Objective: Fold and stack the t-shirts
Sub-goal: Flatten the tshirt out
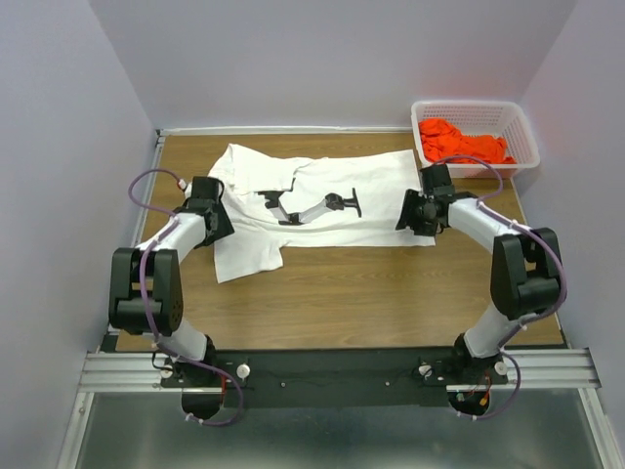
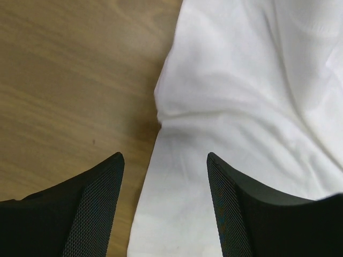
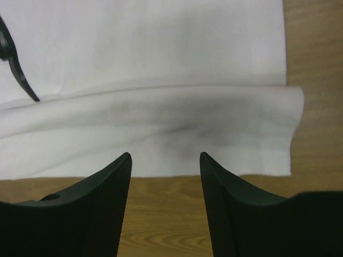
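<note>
A large white t-shirt [image 1: 322, 200] with a black print lies spread on the wooden table, partly folded lengthwise. An orange-red t-shirt [image 1: 459, 142] lies bunched in the white basket. My left gripper [image 1: 217, 220] is open over the shirt's left edge; in the left wrist view the white t-shirt [image 2: 241, 107] fills the right side, its edge running between my open left gripper [image 2: 165, 156]. My right gripper [image 1: 410, 215] is open over the shirt's right end; in the right wrist view my right gripper [image 3: 165, 155] hangs just above the folded hem of the white t-shirt [image 3: 161, 123].
A white plastic lattice basket [image 1: 479, 112] stands at the back right corner. Bare wooden table [image 1: 371, 293] lies in front of the shirt. Walls close in on the left, back and right.
</note>
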Controlling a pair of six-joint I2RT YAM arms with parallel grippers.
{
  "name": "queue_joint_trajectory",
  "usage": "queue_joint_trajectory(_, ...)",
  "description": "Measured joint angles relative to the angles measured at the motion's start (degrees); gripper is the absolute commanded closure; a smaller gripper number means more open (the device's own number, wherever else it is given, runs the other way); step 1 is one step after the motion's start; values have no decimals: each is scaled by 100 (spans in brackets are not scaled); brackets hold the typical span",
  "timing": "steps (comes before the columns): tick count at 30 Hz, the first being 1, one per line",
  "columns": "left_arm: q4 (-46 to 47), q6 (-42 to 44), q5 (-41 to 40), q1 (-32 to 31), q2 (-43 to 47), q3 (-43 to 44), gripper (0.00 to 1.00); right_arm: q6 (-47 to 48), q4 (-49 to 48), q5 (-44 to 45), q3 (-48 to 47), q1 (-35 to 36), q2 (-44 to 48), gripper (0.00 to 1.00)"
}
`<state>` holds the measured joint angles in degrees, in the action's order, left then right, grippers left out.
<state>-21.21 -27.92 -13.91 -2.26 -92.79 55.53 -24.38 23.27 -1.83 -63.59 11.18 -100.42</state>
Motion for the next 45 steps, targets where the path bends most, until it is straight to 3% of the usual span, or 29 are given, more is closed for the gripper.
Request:
queue_joint_trajectory(6, -125, -42, 114, -2, 721, -916, 28, -2, 17, -17, 769, 0, 1093, 30)
queue_joint_trajectory(13, -107, -52, 319, -2, 1008, -1353, 34, -2, 20, -15, 1078, 0, 1467, 30)
queue_joint_trajectory(30, 520, -94, 459, 0, 922, -1486, 73, -7, 17, 94, 1231, 0, 1537, 31)
queue_joint_trajectory(32, 568, -107, 466, 0, 920, -1499, 85, -7, 20, 153, 1235, 0, 1537, 31)
queue_joint_trajectory(34, 614, -103, 490, 0, 920, -1517, 86, -9, 20, 208, 1235, 0, 1537, 31)
queue_joint_trajectory(36, 654, -127, 525, 0, 914, -1521, 100, -13, 17, 258, 1233, 0, 1537, 31)
queue_joint_trajectory(45, 483, -131, 625, 0, 1003, -1515, 100, -85, 17, 717, 1235, -57, 1534, 29)
